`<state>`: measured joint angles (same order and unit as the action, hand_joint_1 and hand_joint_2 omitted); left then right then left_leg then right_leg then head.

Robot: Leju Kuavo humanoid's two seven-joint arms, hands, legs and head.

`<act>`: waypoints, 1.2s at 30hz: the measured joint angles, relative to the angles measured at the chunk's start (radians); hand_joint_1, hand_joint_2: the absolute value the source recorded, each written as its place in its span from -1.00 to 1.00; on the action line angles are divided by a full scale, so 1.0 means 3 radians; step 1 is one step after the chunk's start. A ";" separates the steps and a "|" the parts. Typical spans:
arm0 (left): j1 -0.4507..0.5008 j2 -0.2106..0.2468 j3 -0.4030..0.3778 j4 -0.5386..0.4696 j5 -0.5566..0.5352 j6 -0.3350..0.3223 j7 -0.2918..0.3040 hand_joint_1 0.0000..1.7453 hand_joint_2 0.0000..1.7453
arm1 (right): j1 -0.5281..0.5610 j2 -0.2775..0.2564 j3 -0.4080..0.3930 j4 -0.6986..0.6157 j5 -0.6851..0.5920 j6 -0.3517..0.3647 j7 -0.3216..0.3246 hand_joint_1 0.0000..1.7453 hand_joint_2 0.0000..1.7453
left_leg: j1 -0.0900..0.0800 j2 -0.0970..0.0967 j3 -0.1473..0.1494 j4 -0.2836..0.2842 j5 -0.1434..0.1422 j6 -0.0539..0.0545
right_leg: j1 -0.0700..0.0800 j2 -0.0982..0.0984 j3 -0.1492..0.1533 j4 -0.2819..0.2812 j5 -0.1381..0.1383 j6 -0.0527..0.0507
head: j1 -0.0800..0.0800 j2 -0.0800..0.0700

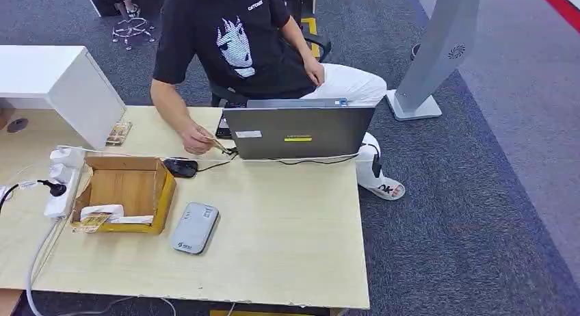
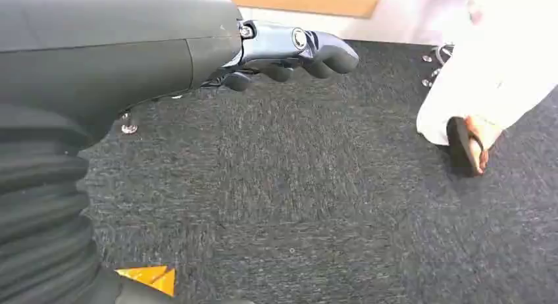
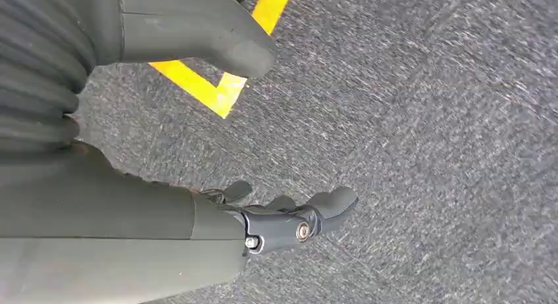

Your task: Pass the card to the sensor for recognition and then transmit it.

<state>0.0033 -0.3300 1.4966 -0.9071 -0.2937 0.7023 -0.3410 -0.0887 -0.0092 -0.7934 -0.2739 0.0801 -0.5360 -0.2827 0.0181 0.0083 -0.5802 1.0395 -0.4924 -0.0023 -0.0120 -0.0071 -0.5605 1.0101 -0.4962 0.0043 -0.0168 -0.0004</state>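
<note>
— How many cards are showing?
— Two lying, one at the box's [image 1: 161,193] near-left corner [image 1: 92,222] and one by the white cabinet; one grey sensor [image 1: 195,228] sitting right of the box.
— Hands?
— Left hand [image 2: 289,54] and right hand [image 3: 289,215] hanging empty, fingers apart.

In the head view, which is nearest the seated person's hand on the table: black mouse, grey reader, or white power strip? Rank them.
1. Black mouse, just beside the person's hand.
2. Grey reader, mid-table, toward the robot.
3. White power strip, far left edge.
</note>
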 joint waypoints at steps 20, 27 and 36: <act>0.0117 -0.0020 -0.0861 -0.1676 0.1534 -0.0009 -0.1207 -1.00 1.00 | 0.0057 0.0111 -0.0439 0.0003 0.0084 -0.0045 0.0017 -1.00 1.00 | 0.0009 -0.0009 0.0008 0.0001 0.0003 -0.0006 | 0.0009 -0.0007 0.0010 0.0001 -0.0002 -0.0003 | 0.0005 0.0000; 0.0404 -0.0008 -0.1449 -0.2518 0.1405 -0.0211 -0.1208 -1.00 1.00 | 0.0088 0.0168 -0.0467 -0.0001 0.0280 -0.0181 0.0211 -1.00 1.00 | 0.0001 -0.0009 0.0009 0.0002 0.0003 -0.0005 | 0.0004 -0.0007 0.0009 0.0000 -0.0001 -0.0003 | 0.0010 0.0000; 0.0702 -0.0013 -0.2203 -0.3515 0.0473 -0.0874 -0.1208 -1.00 1.00 | 0.0128 0.0280 -0.0502 -0.0003 0.0544 -0.0332 0.0406 -1.00 1.00 | 0.0001 -0.0007 0.0009 0.0002 0.0003 -0.0005 | 0.0005 -0.0004 0.0009 0.0000 -0.0001 -0.0003 | 0.0009 0.0000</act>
<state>0.2138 -0.3338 0.8357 -1.9616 -0.1518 0.4402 -0.7034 -0.0504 0.0748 -0.9442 -0.2747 0.2434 -0.6355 -0.1610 0.0185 0.0063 -0.5774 1.0400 -0.4914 -0.0039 -0.0105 -0.0084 -0.5578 1.0100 -0.4964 0.0035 -0.0141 -0.0004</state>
